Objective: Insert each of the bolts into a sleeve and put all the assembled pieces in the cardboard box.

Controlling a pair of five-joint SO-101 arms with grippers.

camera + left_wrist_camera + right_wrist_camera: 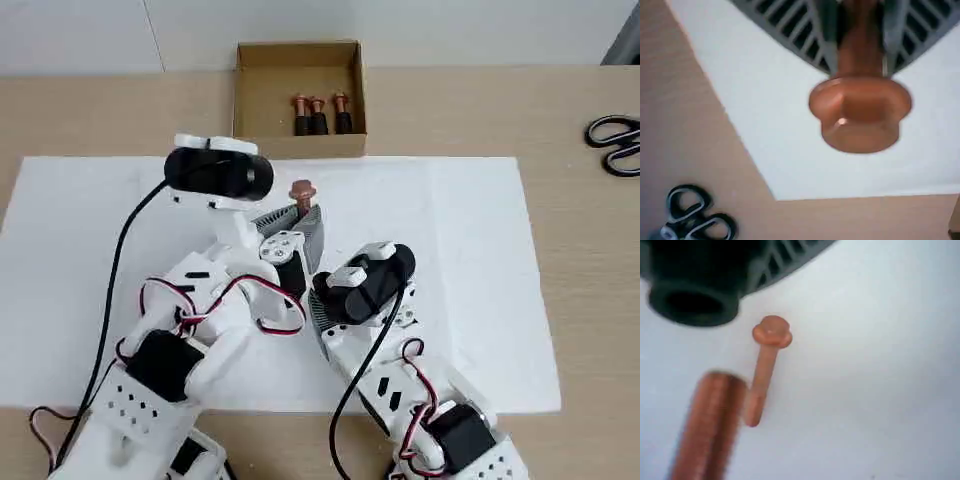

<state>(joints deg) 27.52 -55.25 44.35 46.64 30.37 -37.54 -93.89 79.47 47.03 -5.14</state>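
**Step in hand (judged): mate the bolt with the sleeve.**

1. The left gripper (860, 57) is clamped on the shank of 1 bolt (860, 112). The flanged head projects just beyond its fingertips.
2. The right gripper (320, 305) is closed around a black sleeve (690, 295), with the open bore facing out past the jaws.
3. A threaded shank (710, 425) sits near the bore but off its axis (it cannot be told whether this is the held bolt).
4. Line the thread up with the bore before advancing. Feed slowly, because a tilted entry would likely jam.
5. A spare bolt (765, 370) lies loose on the white sheet (880, 365) beneath the right gripper. Keep the sleeve clear of it.
6. The box (300, 50), beyond the left gripper, already holds 3 assembled pieces (318, 115).
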